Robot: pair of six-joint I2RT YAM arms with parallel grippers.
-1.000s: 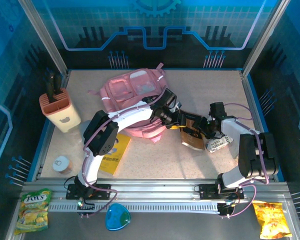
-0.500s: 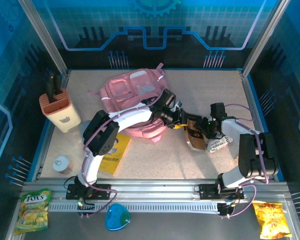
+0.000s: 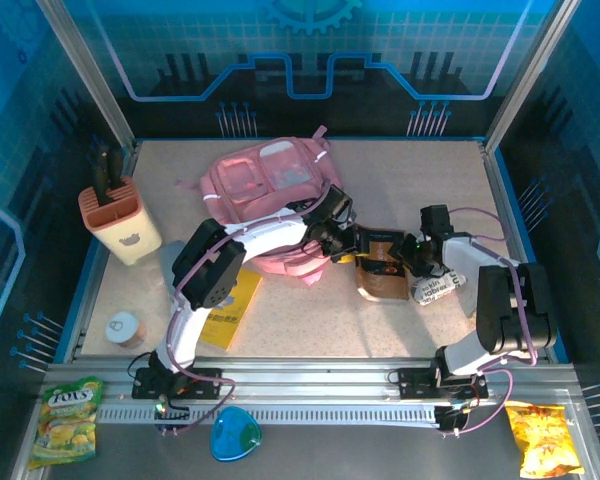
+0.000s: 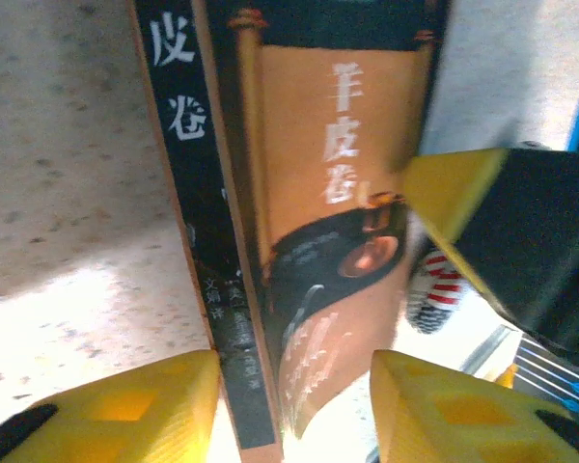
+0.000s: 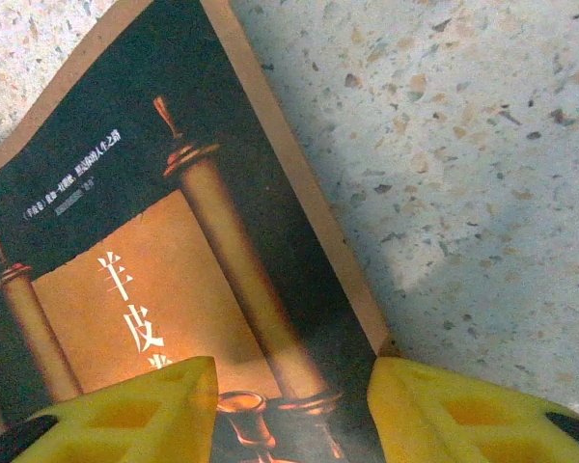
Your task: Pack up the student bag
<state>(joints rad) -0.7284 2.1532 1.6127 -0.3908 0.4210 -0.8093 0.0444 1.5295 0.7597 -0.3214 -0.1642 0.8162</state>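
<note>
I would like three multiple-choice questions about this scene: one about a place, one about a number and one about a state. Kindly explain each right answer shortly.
1. Where on the table does the student bag lie?
A) back middle
B) front left corner
C) front right corner

2. How many snack bags lie on the metal rail in front?
A) one
B) two
C) four

3. The dark book between the left claw and the right claw is:
A) open flat
B) closed
C) rolled up

Answers:
1 A: the pink bag lies at the far edge, about in the middle.
2 B: a green bag lies at the left end and an orange bag at the right end.
3 B: its spine and front cover show together in the left wrist view.
</note>
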